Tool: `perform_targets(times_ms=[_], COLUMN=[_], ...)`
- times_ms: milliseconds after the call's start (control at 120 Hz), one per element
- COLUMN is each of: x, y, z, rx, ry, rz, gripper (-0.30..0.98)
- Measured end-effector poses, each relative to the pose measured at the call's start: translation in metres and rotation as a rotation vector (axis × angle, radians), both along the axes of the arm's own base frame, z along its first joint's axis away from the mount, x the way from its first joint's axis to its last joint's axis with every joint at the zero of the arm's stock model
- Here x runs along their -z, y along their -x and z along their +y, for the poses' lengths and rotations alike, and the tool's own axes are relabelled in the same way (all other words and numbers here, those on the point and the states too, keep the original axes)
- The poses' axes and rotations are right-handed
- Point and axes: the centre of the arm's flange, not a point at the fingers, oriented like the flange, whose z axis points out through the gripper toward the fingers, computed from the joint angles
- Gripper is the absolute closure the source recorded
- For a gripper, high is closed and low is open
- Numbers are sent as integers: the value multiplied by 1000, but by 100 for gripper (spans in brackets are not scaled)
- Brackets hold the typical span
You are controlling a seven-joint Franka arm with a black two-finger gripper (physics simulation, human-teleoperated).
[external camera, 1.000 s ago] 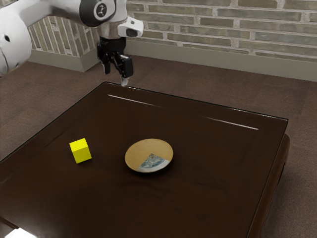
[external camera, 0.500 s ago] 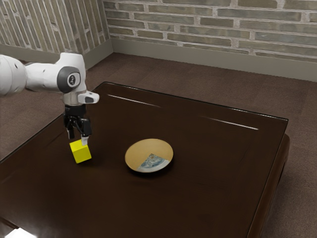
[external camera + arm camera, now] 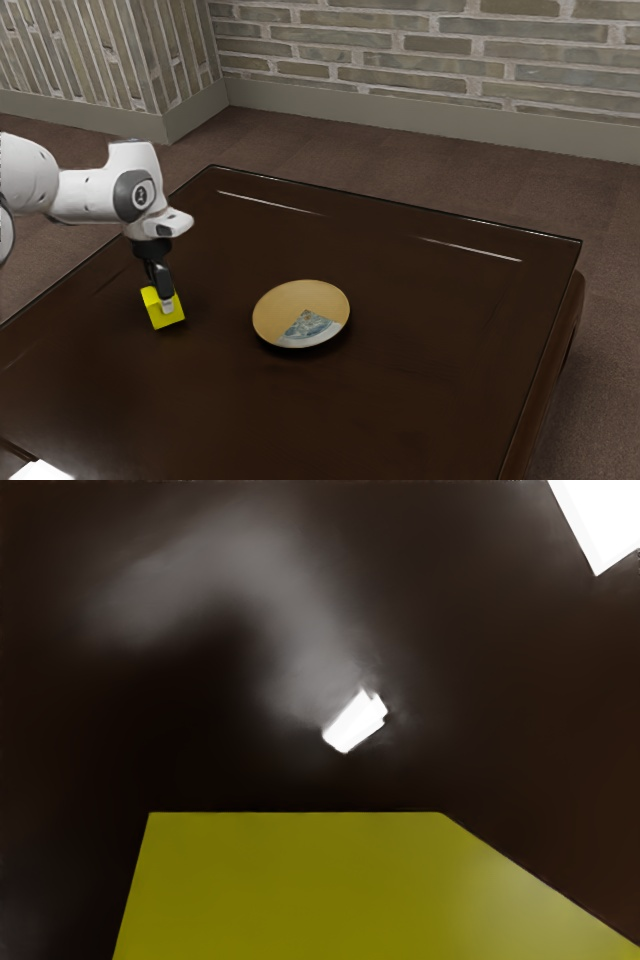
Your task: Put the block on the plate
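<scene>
- Where the exterior view's near left corner lies, a white patch [image 3: 40, 471] glows at the edge of the picture.
- The table [image 3: 400, 380] is dark brown and glossy, and it carries both the block and the plate.
- The block [image 3: 165, 321] is yellow and sits on the table, to the exterior view's left of the plate, with bare tabletop between the two.
- The plate [image 3: 283, 304] is round and tan, with a wedge of blue-grey pattern and a white part toward its near right rim.
- The gripper [image 3: 167, 305] points down at the block, low enough to cover part of it. Whether it is open, closed or gripping the block cannot be told.
- In the wrist view the block is large and close under the hand, the dark tabletop beyond it bearing a small white shape [image 3: 354, 722] and a soft grey sheen [image 3: 250, 570].
- The arm [image 3: 85, 195] comes in from the exterior view's left, white with dark joint covers.
- Two pale streaks [image 3: 270, 203] run close to the far edge of the table.
- Past that edge lie the brown floor [image 3: 330, 150], a grey baseboard [image 3: 400, 111] and the brick wall [image 3: 430, 60].
</scene>
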Motion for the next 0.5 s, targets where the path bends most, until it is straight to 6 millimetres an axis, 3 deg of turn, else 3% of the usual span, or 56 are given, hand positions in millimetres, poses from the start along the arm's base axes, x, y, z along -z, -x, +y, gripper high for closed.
perform_targets(times_ms=[275,500], x=[2,-25], y=[-4,-4], z=[2,-10], rx=[128,216], ry=[11,0], rz=[-44,-81], gripper=[23,27])
